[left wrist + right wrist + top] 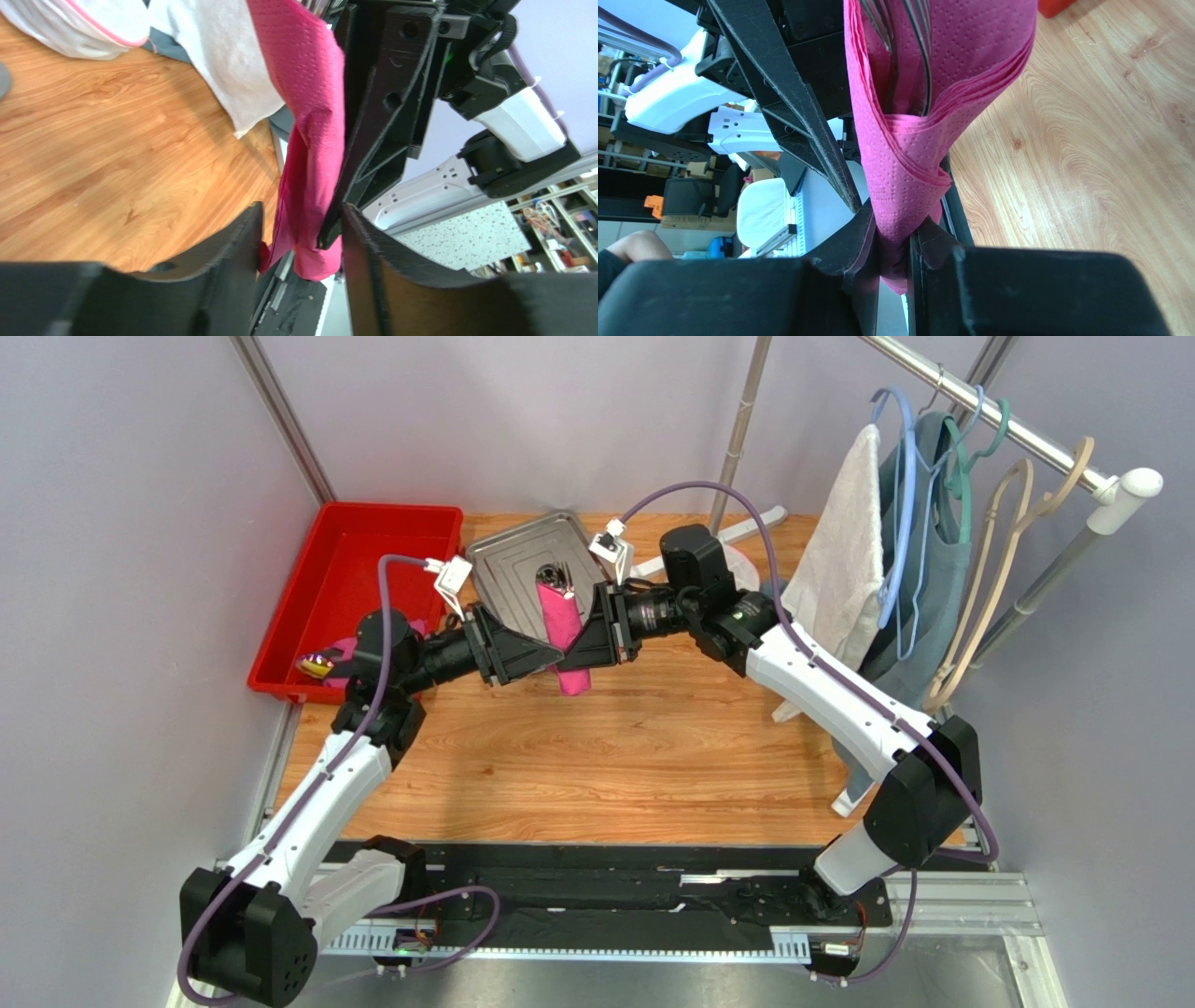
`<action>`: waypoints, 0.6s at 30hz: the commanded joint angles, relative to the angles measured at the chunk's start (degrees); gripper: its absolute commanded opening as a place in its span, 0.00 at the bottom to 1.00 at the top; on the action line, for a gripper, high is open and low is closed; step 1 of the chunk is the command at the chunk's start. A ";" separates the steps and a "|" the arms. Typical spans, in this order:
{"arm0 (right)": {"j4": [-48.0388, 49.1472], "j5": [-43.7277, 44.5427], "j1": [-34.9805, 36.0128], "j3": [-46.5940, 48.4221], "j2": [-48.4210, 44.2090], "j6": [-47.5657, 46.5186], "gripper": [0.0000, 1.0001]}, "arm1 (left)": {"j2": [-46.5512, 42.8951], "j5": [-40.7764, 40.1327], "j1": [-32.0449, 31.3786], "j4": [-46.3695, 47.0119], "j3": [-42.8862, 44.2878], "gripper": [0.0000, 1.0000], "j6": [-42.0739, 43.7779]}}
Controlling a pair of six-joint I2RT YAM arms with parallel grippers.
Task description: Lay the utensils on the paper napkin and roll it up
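Note:
The magenta paper napkin [564,623] is rolled into a tube and held up off the wooden table between both arms. Slim silver utensils [906,42] stick into the roll's open top in the right wrist view. My right gripper [898,224] is shut on the roll's narrow lower end. It reaches in from the right in the top view [586,637]. My left gripper [302,213] is open. Its fingers [242,231] straddle the lower end of the napkin [309,84] and one black finger of the right gripper. From above, the left gripper [540,651] comes in from the left.
A steel tray [522,560] lies tilted at the back behind the grippers. A red bin [351,567] with a small object [320,665] stands at the far left. A white towel [842,546] and hangers hang on a rack [1010,420] at the right.

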 commanded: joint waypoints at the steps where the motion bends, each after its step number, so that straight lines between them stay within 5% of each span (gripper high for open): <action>1: 2.49 -1.33 0.15 3.08 -0.42 -0.08 0.00 | 0.48 1.41 0.32 6.70 -0.47 0.47 -4.10; 18: 2.84 -1.07 0.94 3.08 0.11 -1.22 0.00 | 3.91 -1.31 0.32 11.81 -0.38 0.43 -13.51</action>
